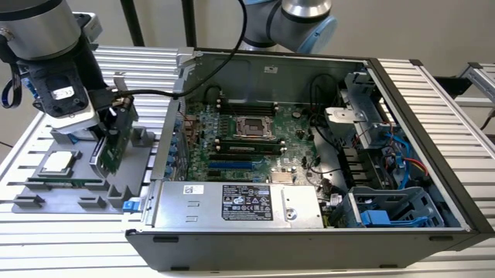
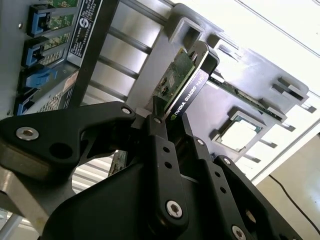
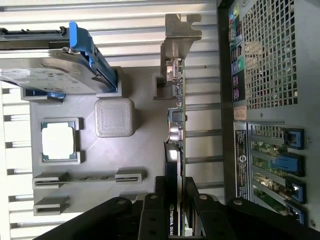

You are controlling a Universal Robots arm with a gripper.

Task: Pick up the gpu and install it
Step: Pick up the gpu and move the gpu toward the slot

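My gripper is shut on the gpu, at the exterior view's left, just outside the open computer case. The card stands on edge with its green board facing the case, over the grey parts tray. In both wrist views the black fingers clamp the card's edge. The gpu is edge-on in the first wrist view, its silver bracket at the end away from the gripper. I cannot tell whether the card's lower edge still touches its tray holder.
The tray also carries a processor chip, a hard drive with a blue frame and a thin memory stick. Inside the case lie the motherboard, a silver power supply and blue drive bays. A second arm's joint hangs behind the case.
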